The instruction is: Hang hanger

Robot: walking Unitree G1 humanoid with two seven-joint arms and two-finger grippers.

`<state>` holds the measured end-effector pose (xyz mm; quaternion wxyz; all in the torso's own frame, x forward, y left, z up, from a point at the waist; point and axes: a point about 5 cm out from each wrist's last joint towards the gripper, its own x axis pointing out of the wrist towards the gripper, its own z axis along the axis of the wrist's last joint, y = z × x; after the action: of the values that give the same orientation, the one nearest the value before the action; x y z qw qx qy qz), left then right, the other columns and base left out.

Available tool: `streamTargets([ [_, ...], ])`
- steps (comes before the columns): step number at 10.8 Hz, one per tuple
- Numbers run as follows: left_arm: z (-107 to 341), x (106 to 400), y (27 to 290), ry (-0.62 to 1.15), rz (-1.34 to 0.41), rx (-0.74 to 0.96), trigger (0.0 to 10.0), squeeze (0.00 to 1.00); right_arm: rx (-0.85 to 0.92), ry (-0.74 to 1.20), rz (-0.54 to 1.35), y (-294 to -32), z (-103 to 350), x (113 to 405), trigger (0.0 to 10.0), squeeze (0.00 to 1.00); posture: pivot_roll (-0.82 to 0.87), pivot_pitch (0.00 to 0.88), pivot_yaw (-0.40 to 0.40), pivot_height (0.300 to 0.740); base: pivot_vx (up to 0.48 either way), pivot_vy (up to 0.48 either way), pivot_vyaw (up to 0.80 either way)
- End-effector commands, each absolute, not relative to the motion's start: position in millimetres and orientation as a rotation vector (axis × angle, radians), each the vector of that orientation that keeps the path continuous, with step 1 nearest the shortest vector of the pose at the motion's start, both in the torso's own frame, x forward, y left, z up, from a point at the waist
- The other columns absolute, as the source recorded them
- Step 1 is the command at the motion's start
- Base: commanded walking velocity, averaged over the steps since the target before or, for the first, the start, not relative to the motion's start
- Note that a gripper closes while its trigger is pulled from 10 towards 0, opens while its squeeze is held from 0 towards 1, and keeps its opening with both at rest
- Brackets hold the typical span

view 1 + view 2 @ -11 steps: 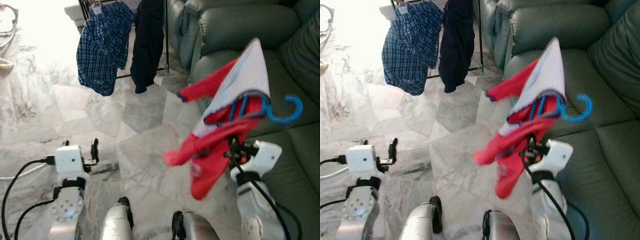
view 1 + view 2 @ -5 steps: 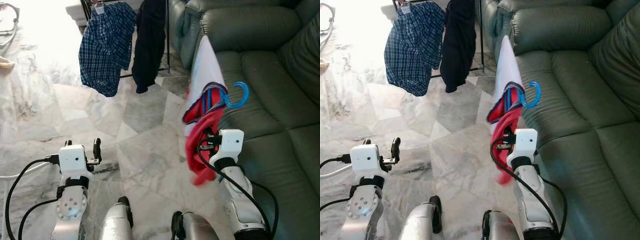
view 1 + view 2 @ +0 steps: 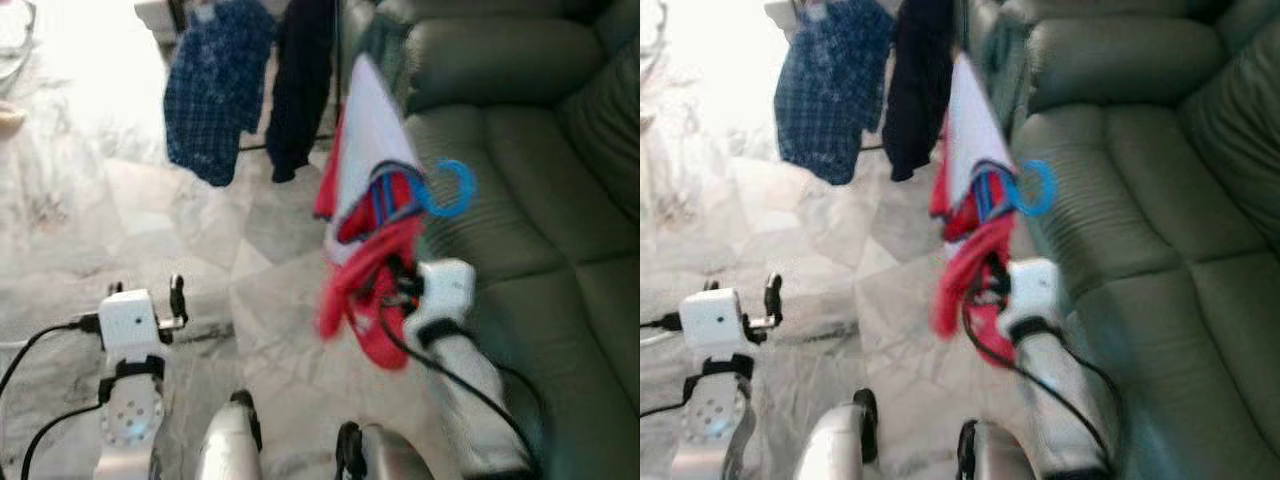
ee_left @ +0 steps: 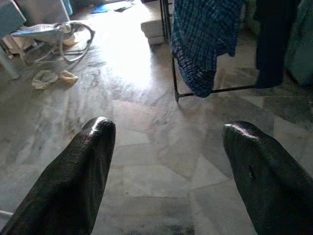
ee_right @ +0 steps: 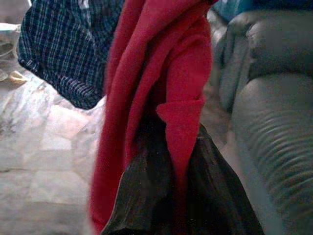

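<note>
head views blurred, hanger (image 3: 447, 190) mostly under shirt (image 3: 370, 170)

A pale marble floor (image 3: 290, 300) of veined, irregular slabs carries the scene. The black base bar of a clothes rack (image 4: 215, 91) rests on it, and a dark green leather sofa (image 3: 560, 200) stands along one side. A pale metal-framed object (image 4: 54, 36) and small light scraps (image 4: 46, 77) lie farther off

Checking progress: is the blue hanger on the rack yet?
No. The blue hanger, with its red garment, is held up by the right gripper.
</note>
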<state>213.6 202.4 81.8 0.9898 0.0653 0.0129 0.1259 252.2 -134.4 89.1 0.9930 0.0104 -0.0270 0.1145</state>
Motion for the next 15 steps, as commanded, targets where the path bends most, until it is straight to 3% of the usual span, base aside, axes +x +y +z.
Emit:
streamTargets([
  [1,82,211,203,0.036,0.263,0.136,10.0,0.0,0.026,-0.083,0.205,-146,96,244,10.0,0.0,0.06,0.238,-0.058,0.74,0.0,0.0,0.0],
  [5,78,217,202,0.046,0.22,0.158,10.0,0.0,0.025,-0.035,0.136,-172,87,213,10.0,0.0,0.02,0.217,-0.034,0.74,0.0,0.0,0.0],
  [8,78,220,200,0.039,0.233,0.155,10.0,0.0,0.008,-0.056,0.186,-164,93,225,10.0,0.0,0.02,0.201,-0.047,0.74,0.0,0.0,0.78],
  [15,77,225,202,0.017,0.242,0.184,10.0,0.0,0.051,-0.049,0.09,-173,83,230,10.0,0.0,0.03,0.129,-0.013,0.74,0.0,0.0,0.74],
])
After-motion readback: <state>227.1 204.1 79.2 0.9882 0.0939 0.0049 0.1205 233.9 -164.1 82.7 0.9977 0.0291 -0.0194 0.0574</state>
